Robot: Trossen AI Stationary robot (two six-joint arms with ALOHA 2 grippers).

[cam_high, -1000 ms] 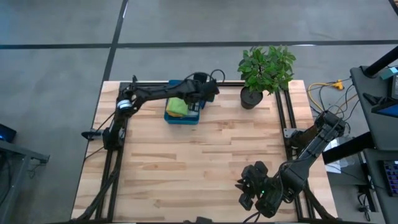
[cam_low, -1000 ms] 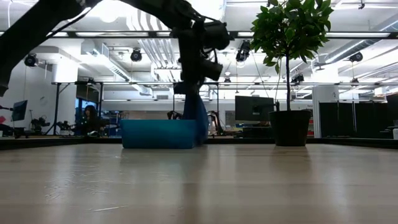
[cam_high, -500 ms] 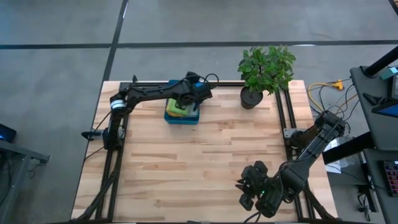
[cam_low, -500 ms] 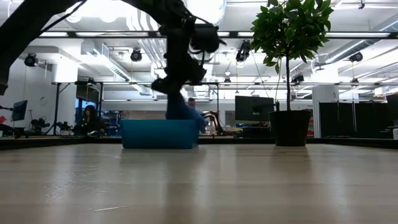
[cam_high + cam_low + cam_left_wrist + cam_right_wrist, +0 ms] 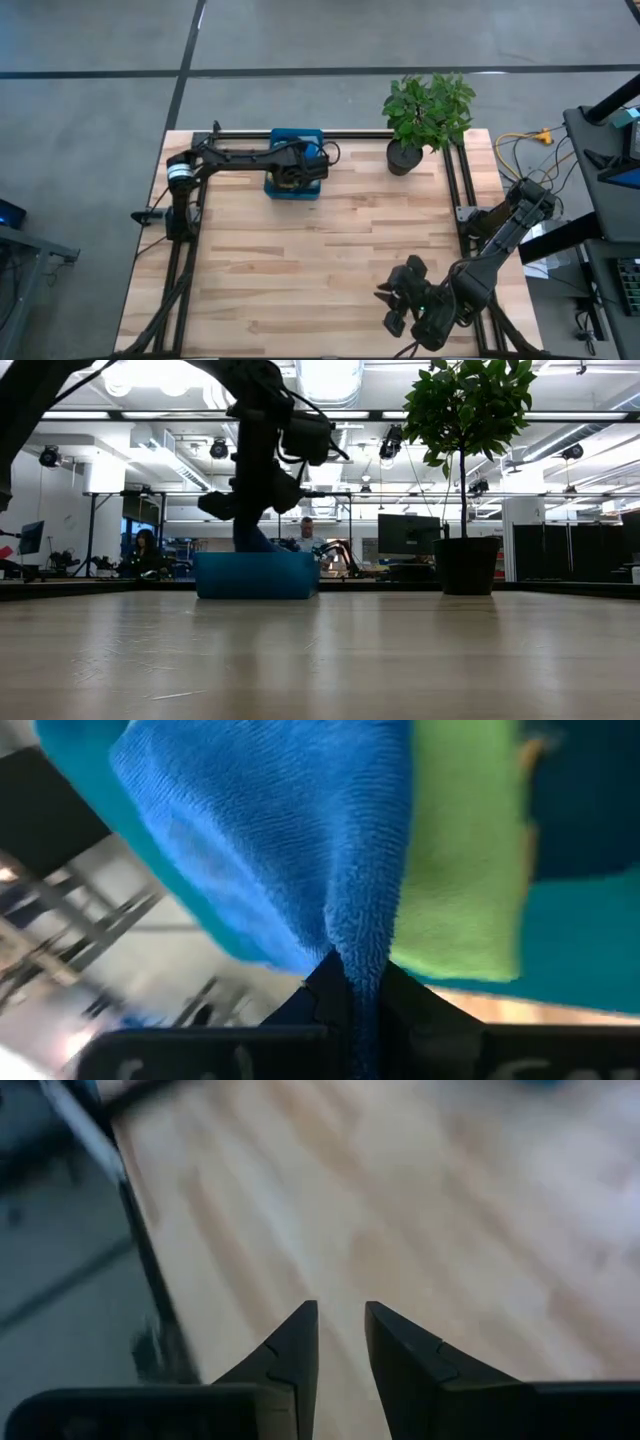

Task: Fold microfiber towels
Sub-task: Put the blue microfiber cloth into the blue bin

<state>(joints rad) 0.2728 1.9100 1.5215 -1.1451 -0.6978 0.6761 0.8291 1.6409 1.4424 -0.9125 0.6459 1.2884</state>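
Now, left hand (image 5: 352, 982) pinched tight on blue towel (image 5: 270, 850) over teal tray (image 5: 296, 137); right hand (image 5: 340, 1342) slightly apart, w/ nothing held

Grey tiled floor (image 5: 100, 60) surrounds the wooden table (image 5: 310, 260). Behind the potted plant (image 5: 465, 470): ceiling lights (image 5: 165, 375), monitor (image 5: 404, 534), seated person (image 5: 145, 550).

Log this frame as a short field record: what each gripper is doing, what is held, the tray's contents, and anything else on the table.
left gripper: over the teal tray, shut on the blue towel
blue towel: pinched by a fold, hanging from the fingers above the tray
teal tray: far edge of the table, left of the plant
lime green towel: lying in the tray beside the blue towel
other towels: partly visible in the tray
right gripper: near right corner, above bare wood, jaws slightly apart, holding nothing
potted plant: far right of the table, upright
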